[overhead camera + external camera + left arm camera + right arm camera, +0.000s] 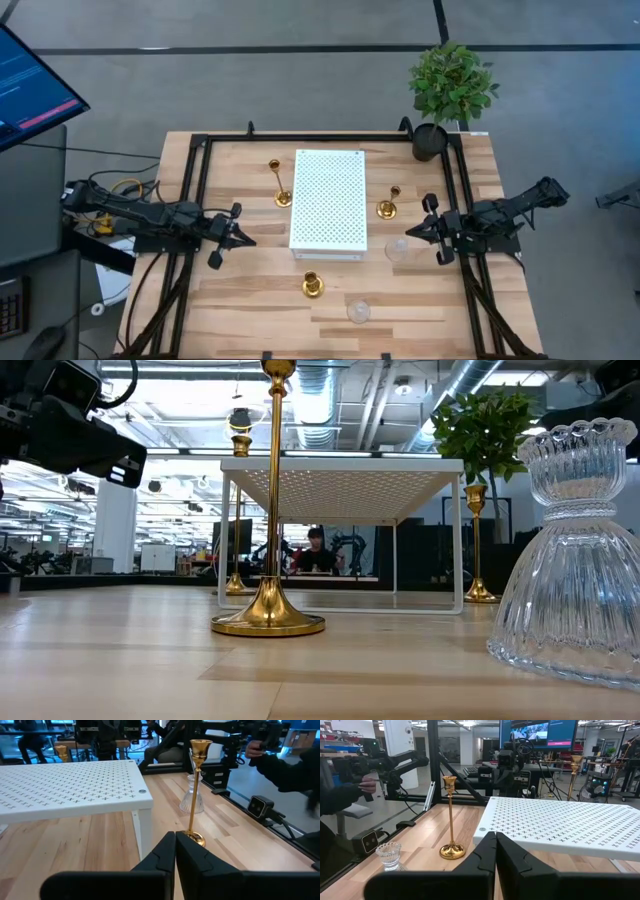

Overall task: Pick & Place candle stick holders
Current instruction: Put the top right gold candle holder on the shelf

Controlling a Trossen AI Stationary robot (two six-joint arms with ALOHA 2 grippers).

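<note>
A: Where are the arms?

B: The left gripper [244, 240] hangs over the desk [250, 300] just left of the white rack [328, 200], its fingers [160, 857] pressed together on nothing. The right gripper [412, 232] sits just right of the rack, fingers [512, 855] likewise pressed together and empty.

A: And the holders?

B: Five, all standing on the desk. A gold one [281, 185] is just off the rack's left edge toward the back. Another gold one [388, 203] stands just off its right edge, near the right gripper. A third gold one [313, 285] stands in front of the rack.

A: The glass ones?

B: One glass holder [397, 250] stands by the rack's front right corner, close beside the right gripper's tip. The other glass holder [358, 311] is near the desk's front edge, right of the front gold one.

A: Anything on the rack?

B: Its perforated top is bare. A potted plant [450, 85] stands at the desk's back right corner.

A: People?

B: In the right wrist view a person's hand [368, 784] shows beyond the desk, holding something dark; I can't tell what.
</note>
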